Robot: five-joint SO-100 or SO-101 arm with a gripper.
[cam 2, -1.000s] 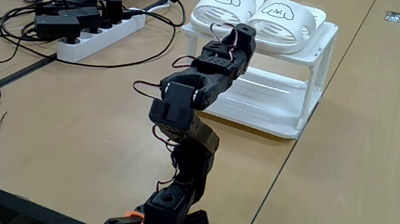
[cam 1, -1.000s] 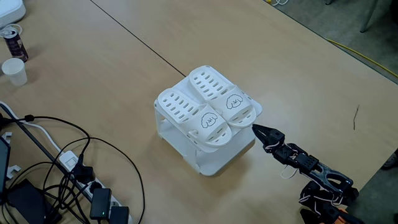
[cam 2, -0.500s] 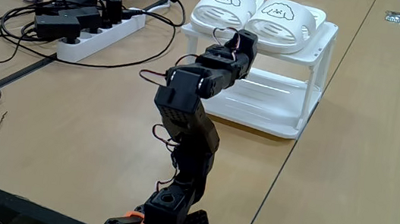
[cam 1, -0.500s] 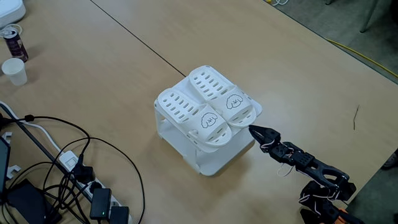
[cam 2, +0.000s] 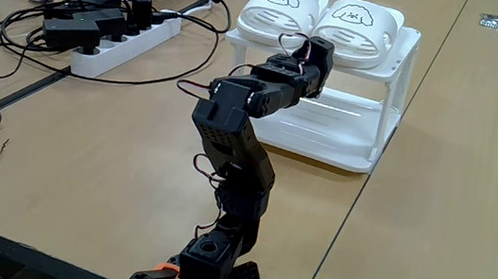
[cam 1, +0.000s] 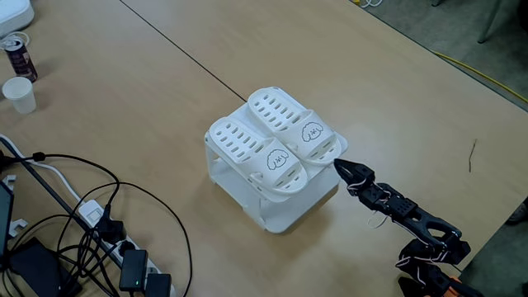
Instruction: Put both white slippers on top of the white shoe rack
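Both white slippers lie side by side on top of the white shoe rack (cam 1: pixel 283 216), toes towards the arm. In the view from above they are the near-left slipper (cam 1: pixel 252 151) and the far-right slipper (cam 1: pixel 290 122); from behind the arm they are the left slipper (cam 2: pixel 280 0) and the right slipper (cam 2: pixel 361 20) on the rack (cam 2: pixel 370 126). My black gripper (cam 1: pixel 339 165) is shut with nothing in it. Its tip is at the toe end of the far-right slipper, at the rack's top edge. From behind the arm, the gripper (cam 2: pixel 318 55) hides its own fingertips.
A power strip (cam 1: pixel 132 266) and tangled black cables (cam 1: pixel 74 214) lie at the table's left. A paper cup (cam 1: pixel 18 94) and a can (cam 1: pixel 18 54) stand at the far left. The same cables and power strip (cam 2: pixel 118 42) lie left of the rack.
The gripper has swung from the gap between the slippers over to the far-right slipper's toe. That slipper has shifted slightly back on the rack top.
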